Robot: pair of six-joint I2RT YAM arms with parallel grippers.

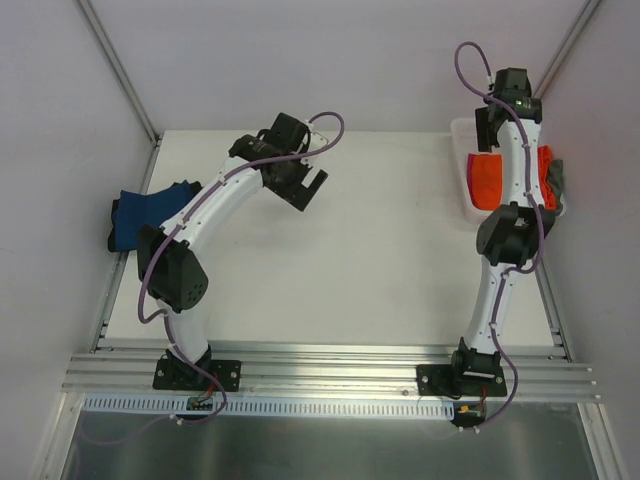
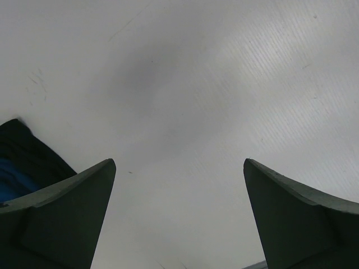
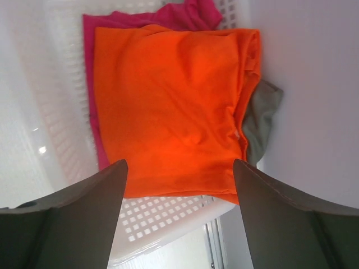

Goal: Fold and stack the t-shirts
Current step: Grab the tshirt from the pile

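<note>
Orange tee (image 3: 168, 106) flat atop pink tee (image 3: 190, 14) in basket (image 3: 162, 216); L gripper (image 2: 178, 162), R gripper (image 3: 180, 162) spread.

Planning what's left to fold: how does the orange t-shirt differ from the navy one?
The orange t-shirt lies in the white basket at the right; the navy t-shirt sits on the table at the left. Orange rests on the magenta t-shirt; navy lies on a black cloth. Both are plain cloth.
</note>
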